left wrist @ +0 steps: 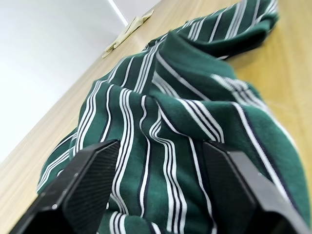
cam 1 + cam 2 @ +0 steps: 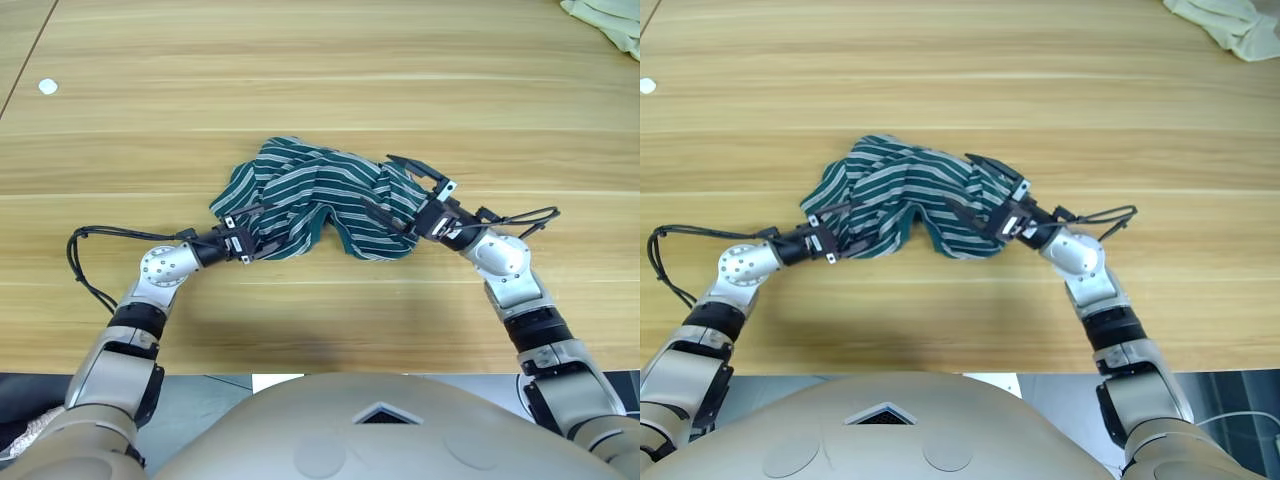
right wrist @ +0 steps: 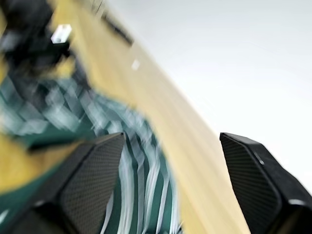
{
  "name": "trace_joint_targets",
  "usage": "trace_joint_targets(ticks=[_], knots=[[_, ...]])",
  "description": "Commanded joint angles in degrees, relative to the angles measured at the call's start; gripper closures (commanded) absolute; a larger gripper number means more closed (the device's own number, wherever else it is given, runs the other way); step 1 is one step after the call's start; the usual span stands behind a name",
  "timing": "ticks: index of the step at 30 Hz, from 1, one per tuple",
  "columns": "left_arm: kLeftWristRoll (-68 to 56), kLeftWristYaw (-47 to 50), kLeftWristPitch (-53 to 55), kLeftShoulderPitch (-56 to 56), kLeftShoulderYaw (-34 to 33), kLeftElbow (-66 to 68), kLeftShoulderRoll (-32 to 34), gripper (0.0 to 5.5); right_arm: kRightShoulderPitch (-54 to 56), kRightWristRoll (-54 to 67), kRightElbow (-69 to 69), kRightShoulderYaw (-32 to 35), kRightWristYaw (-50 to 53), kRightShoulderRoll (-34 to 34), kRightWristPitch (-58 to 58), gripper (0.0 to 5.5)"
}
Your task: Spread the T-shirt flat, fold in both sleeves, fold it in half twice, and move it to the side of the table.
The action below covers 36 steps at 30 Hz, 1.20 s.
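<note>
Both wrist views show fingers partly open: the left gripper [image 2: 250, 245] has the crumpled dark green, white-striped T-shirt [image 2: 300, 195] between its fingers [image 1: 87, 180], and the right gripper [image 2: 378, 182] is over the shirt's right side. The eye views place the shirt mid-frame on the light wooden table [image 2: 300, 70], well apart from a pale crumpled cloth [image 2: 605, 25] at upper right and a small white round sticker [image 2: 47, 87] at upper left.

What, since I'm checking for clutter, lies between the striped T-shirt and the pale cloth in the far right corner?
Nothing: in the left eye view, only bare table separates the T-shirt from the cloth.
</note>
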State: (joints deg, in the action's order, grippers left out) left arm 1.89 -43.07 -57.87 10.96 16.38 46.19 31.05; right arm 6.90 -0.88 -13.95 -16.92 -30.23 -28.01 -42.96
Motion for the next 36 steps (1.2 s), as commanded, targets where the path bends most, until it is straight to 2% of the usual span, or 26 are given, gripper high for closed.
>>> trace_joint_targets(ticks=[1,9,11,14,20,24,27,30,32,34,36], knots=[[0.1,-1.9,2.1,-1.3,0.5,-0.6,0.0,2.36,0.8,-9.7,-9.2,-2.5,0.6,-1.1,3.3,1.9],[-1.3,-3.6,3.2,-4.1,0.5,-3.9,1.2,2.36,8.1,-19.0,-28.0,-2.6,8.7,-0.6,7.4,1.9],[0.2,-1.7,4.2,-2.8,-0.8,-3.1,2.1,2.36,9.2,-19.2,-30.1,-2.2,9.7,-1.4,6.7,1.9],[7.7,6.2,6.7,3.6,-1.5,3.3,3.1,2.36,11.0,-19.4,-31.3,-1.6,11.0,-2.6,5.1,1.9],[13.8,13.3,4.9,10.3,-0.8,10.6,3.0,2.36,10.1,-16.9,-27.6,-1.5,9.1,-2.4,0.7,1.9],[3.3,6.3,-2.9,7.0,-1.5,5.0,1.4,2.36,9.7,-14.2,-25.6,-0.3,8.5,-1.1,-0.4,1.9],[-4.5,1.6,-4.7,3.4,-1.5,-0.9,2.4,2.36,8.7,-10.2,-22.0,1.0,7.1,-0.4,-0.8,1.9],[-14.0,0.8,-4.0,0.2,-4.2,-11.1,3.4,2.36,7.9,1.1,-14.7,5.8,5.8,1.8,1.0,1.9],[-15.1,3.0,-2.9,-0.4,-7.7,-12.5,3.5,2.36,7.9,7.1,-11.9,8.6,4.5,2.7,3.7,1.9],[-14.7,4.8,-0.9,-2.9,-10.7,-13.7,4.2,2.36,7.5,5.2,-12.6,9.8,4.9,1.5,4.4,1.9],[-6.4,6.7,0.1,-8.0,-11.3,-16.0,6.0,2.36,5.5,-1.5,-12.3,9.7,6.1,-1.8,2.6,1.9]])
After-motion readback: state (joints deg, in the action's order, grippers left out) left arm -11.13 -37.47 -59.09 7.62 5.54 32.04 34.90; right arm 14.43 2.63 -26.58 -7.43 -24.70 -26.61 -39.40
